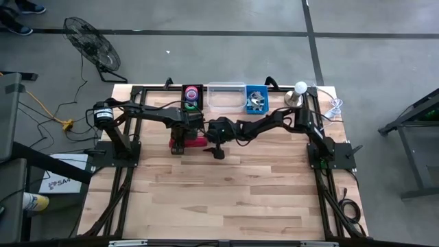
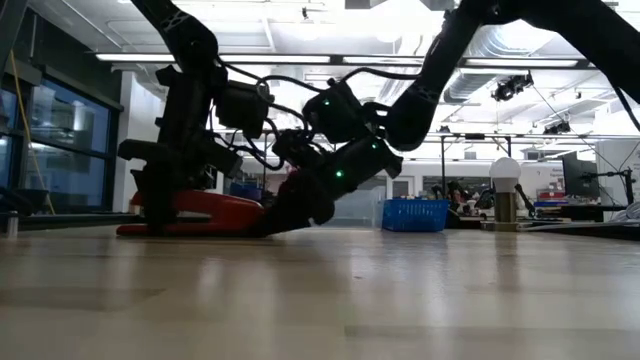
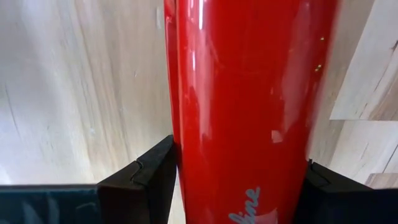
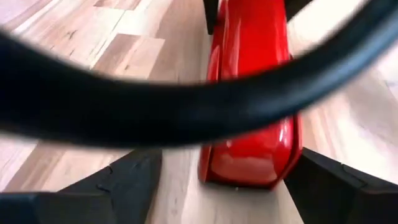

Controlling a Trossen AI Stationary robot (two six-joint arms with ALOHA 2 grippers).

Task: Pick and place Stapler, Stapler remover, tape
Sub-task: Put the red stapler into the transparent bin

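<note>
While the stapler (image 1: 194,142) lies flat at frame centre, left tool (image 3: 239,186) pinching it, right tool (image 4: 217,180) spread around its end, bare desk (image 1: 226,199) below.

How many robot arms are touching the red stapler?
1 for sure. The left tool grips the stapler across its body, near its left end. The right tool is at the other end, fingers open on either side of it; contact there is unclear.

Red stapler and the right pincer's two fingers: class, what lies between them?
Only bare wooden table, shown in the right wrist view; the fingers flank the red stapler untouching.
</note>
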